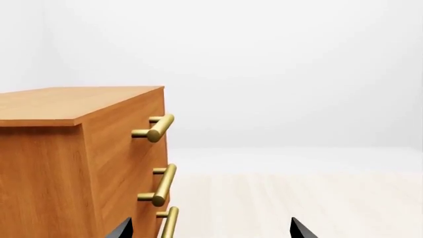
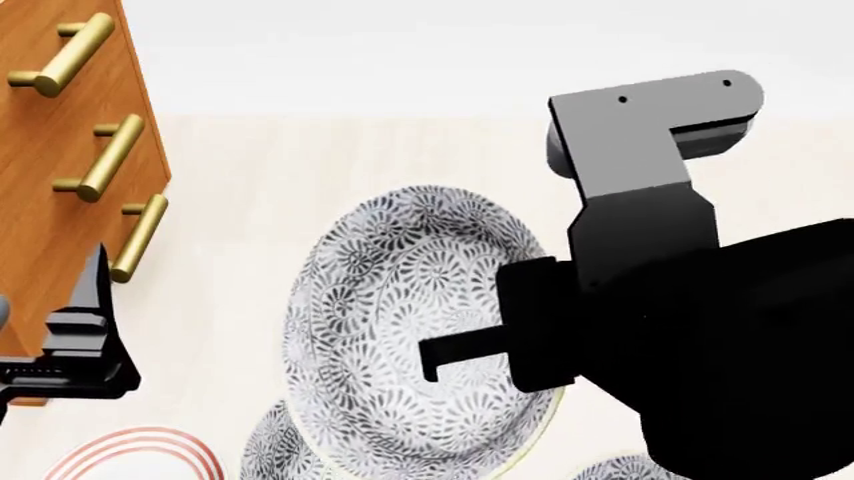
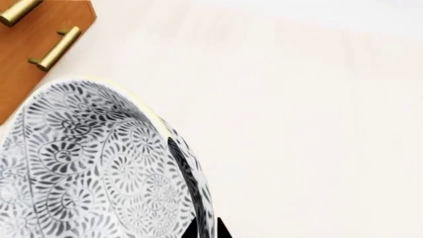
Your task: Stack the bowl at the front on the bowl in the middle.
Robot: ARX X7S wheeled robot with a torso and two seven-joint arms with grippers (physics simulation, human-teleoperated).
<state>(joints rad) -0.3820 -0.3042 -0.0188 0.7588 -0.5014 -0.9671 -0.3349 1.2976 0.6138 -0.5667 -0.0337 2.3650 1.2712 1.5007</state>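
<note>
My right gripper [image 3: 206, 230] is shut on the rim of a grey-and-white floral bowl [image 3: 79, 168], with one fingertip on each side of its wall. In the head view this bowl [image 2: 387, 320] hangs tilted in the air, its inside facing the camera, with the right gripper [image 2: 447, 360] at its right side. Two more bowls of the same pattern peek out below it, one at the bottom left [image 2: 274, 450] and one at the bottom right [image 2: 627, 468]. I cannot tell which of them is the middle bowl. My left gripper [image 1: 211, 230] stands open and holds nothing, beside the drawer cabinet.
A wooden drawer cabinet [image 2: 54, 200] with brass handles [image 1: 155, 130] stands at the left, close to my left gripper [image 2: 80, 330]. A flat white plate with red rings [image 2: 134, 455] lies at the bottom left. The floor [image 3: 297, 124] is pale wood.
</note>
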